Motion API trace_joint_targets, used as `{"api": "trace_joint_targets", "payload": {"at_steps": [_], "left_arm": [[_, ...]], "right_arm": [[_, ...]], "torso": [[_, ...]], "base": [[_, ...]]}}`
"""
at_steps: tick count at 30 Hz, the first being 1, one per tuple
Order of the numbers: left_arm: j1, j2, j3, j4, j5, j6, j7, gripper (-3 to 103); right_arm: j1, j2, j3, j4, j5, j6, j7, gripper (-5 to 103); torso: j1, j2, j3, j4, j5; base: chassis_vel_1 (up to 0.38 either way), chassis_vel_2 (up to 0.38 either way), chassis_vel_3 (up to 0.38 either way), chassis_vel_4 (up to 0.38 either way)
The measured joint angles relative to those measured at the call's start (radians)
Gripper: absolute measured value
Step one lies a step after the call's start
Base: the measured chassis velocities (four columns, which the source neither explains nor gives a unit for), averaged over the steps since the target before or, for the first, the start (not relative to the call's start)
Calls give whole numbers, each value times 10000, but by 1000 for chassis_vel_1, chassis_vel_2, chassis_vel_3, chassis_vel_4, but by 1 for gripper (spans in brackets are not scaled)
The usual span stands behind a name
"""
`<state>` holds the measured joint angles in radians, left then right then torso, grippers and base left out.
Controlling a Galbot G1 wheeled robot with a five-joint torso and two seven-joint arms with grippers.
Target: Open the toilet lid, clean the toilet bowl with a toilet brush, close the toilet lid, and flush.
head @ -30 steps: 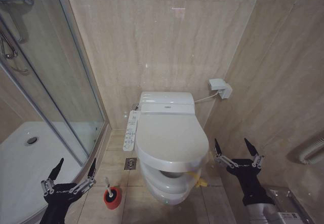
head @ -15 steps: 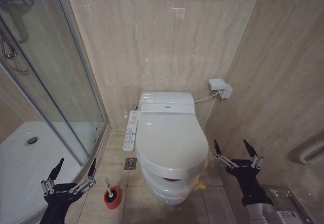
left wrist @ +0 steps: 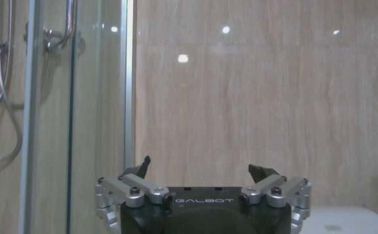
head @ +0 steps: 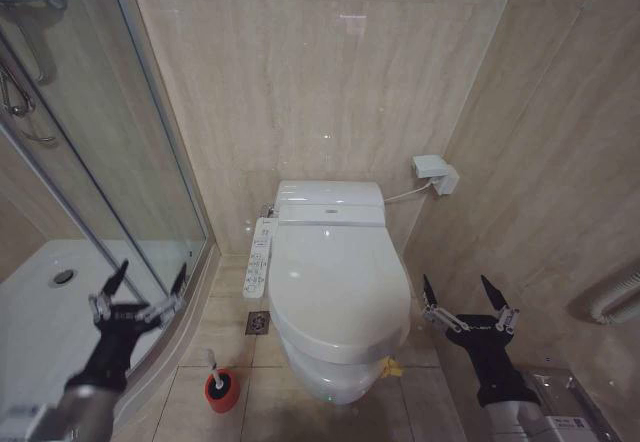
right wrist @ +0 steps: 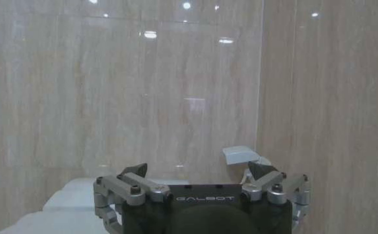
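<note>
The lid (head: 338, 282) is shut or nearly so over the bowl (head: 335, 382) in the lower middle of the head view, and both pincers are empty; I cannot say whether it is still sinking or has already been shut, so the step in hand is either the closing or the flush.

The left gripper (head: 139, 290) hangs at the lower left of the frame, in front of the glass shower door (head: 90, 192), its 2 fingers spread wide and holding nothing; in the left wrist view the same gripper (left wrist: 205, 174) points at the bare wall with its tips far apart. The right gripper (head: 469, 302) sits at the lower right, beside the toilet but not touching it, also wide open and empty; in its own wrist view the gripper (right wrist: 198, 170) faces the wall box (right wrist: 238, 155).

Once the lid is down, only the flush remains: an arm must reach a flush control, which I cannot make out.

The lid is a large, glossy white, long oval, smooth and probably slippery to grip. The brush (head: 213, 366) stands in its red cup (head: 221, 390) on the floor at the lower left of the toilet, its thin white handle upright, untouched.
</note>
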<state>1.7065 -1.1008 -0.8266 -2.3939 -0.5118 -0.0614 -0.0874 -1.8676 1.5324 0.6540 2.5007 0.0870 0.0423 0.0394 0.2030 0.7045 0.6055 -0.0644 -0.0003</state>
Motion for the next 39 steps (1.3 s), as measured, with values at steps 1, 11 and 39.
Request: {"api": "trace_joint_targets", "payload": {"at_steps": [1, 11, 39], "left_arm": [[0, 0, 0, 0, 0, 0, 0, 102], [-659, 420, 74, 506, -299, 95, 23, 97], [-4604, 2873, 3176, 5574, -1729, -823, 1413, 88]], "right_arm": [[0, 0, 0, 0, 0, 0, 0, 100], [3, -1, 0, -6, 1, 2, 7, 100], [4, -2, -1, -8, 2, 5, 8, 100]], "torso": [[0, 0, 0, 0, 0], [-1, 0, -1, 8, 5], [0, -1, 0, 3, -1]], "base": [[0, 0, 0, 0], [0, 0, 0, 0], [0, 0, 0, 0]]}}
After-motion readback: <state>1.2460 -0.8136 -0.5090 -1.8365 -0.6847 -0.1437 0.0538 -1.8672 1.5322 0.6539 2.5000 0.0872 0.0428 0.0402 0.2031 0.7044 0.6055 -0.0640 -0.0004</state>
